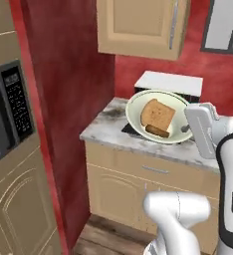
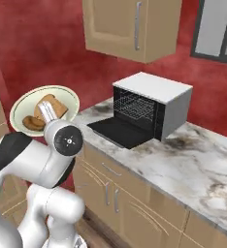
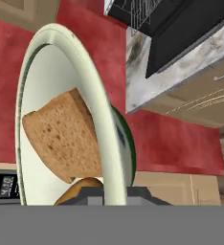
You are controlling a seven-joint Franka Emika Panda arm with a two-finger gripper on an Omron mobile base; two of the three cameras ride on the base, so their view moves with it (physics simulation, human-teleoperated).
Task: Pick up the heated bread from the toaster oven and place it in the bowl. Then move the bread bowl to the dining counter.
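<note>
So the gripper (image 1: 187, 127) is clamped on the rim of the bowl (image 1: 138, 115), holding it tipped up in the air in front of the counter (image 2: 183, 155). The bread (image 1: 157, 113) sits inside, leaning against the bowl's wall. The oven (image 2: 154, 104) stands open behind, door down.

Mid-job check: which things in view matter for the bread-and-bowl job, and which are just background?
Job:
- bowl, lifted and tilted, gripper clamped on its rim
- bread inside it
- toaster oven, door down

Background:
- microwave
- wall cabinet
- window
</note>
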